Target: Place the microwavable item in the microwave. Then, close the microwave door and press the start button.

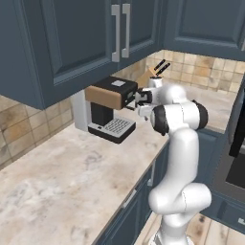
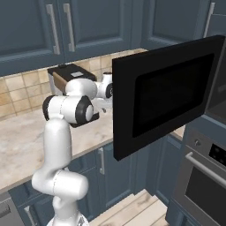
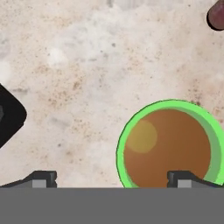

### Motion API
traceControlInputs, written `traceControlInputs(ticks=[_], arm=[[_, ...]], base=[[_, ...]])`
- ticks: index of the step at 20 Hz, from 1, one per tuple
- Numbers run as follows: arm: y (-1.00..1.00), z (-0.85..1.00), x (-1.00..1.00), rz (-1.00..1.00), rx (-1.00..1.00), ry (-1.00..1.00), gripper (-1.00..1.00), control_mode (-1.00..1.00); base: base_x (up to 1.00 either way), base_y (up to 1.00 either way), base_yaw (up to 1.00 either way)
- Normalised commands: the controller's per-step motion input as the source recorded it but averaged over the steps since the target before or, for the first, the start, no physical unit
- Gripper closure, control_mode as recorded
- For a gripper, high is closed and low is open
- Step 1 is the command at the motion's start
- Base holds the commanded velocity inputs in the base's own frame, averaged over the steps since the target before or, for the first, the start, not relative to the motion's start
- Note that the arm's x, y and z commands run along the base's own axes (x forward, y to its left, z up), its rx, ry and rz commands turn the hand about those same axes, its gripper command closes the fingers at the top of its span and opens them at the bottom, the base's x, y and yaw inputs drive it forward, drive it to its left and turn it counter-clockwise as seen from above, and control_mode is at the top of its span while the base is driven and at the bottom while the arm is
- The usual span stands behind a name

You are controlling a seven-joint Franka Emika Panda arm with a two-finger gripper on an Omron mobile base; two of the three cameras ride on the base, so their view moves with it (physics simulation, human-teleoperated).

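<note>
On the counter, green cup stands upright, rim toward the camera.

No text, label, brand, number or sign can be read on anything in these views.

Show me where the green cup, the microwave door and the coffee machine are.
green cup point(image 3: 168, 144): hand view, on its brown contents.
microwave door point(image 2: 170, 95): right base view, on its dark window.
coffee machine point(image 1: 111, 93): left base view, on its brown upper body.
</note>
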Motion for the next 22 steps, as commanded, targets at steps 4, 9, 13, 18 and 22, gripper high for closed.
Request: traceControlInputs(ticks=[4, 9, 13, 18, 22], arm=[[-0.03, -0.17, 0.29, 0.09, 0.0, 0.0, -1.0, -1.0], [-0.07, -0.18, 0.19, 0.1, 0.0, 0.0, -1.0, -1.0], [-0.09, -0.18, 0.07, 0.1, 0.0, 0.0, -1.0, -1.0], [-0.03, -0.3, -0.07, 0.08, 0.0, 0.0, 1.0, -1.0], [-0.02, -0.11, -0.09, 0.05, 0.0, -0.01, 1.0, -1.0]], base=[[0.0, 0.0, 0.0], [0.0, 0.0, 0.0], [0.0, 0.0, 0.0], [0.0, 0.0, 0.0], [0.0, 0.0, 0.0]])
